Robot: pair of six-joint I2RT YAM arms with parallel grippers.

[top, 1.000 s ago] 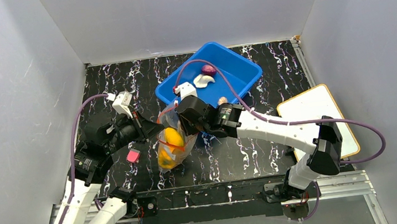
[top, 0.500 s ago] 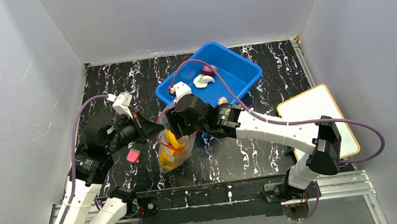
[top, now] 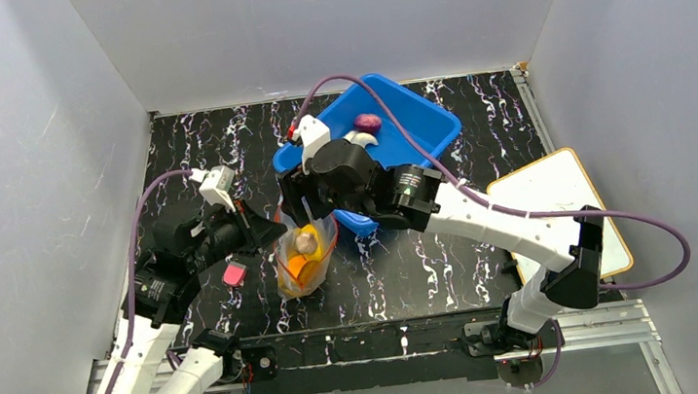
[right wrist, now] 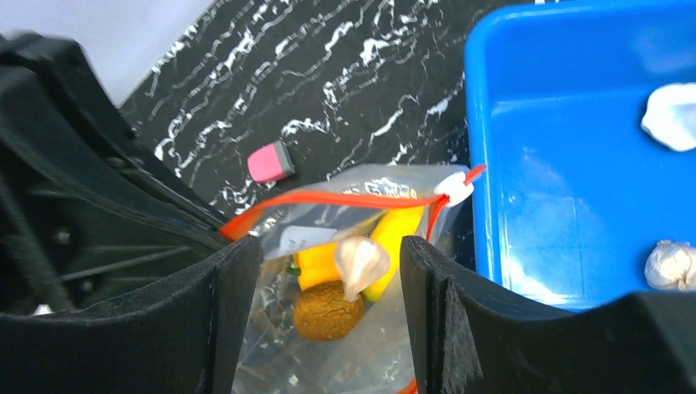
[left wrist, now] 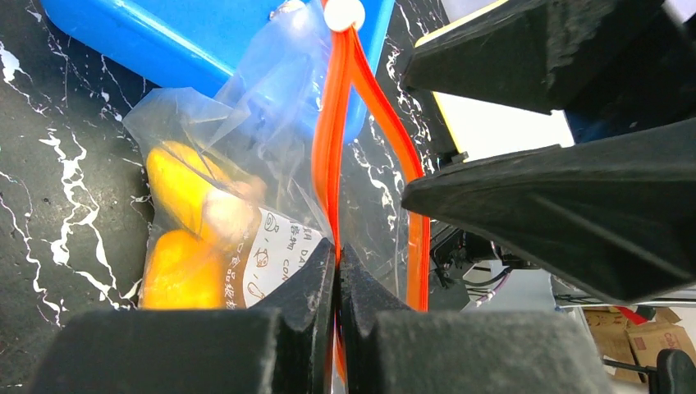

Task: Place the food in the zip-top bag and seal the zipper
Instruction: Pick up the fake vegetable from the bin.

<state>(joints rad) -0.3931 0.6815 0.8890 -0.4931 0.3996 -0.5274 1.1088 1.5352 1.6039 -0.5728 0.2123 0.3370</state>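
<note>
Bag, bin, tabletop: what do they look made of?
zip-top bag: thin clear plastic film, glossy; it crinkles and the food shows through. blue bin: rigid moulded plastic, smooth with a soft sheen. tabletop: black with white veins, marble look; probably a printed sheet, can't tell.

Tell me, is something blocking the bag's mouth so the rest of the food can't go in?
Nothing visible blocks it. The left gripper pinches the zipper at one side, so the zip-top bag gapes open under the open right gripper. The white pieces in the blue bin lie just beside it.
</note>
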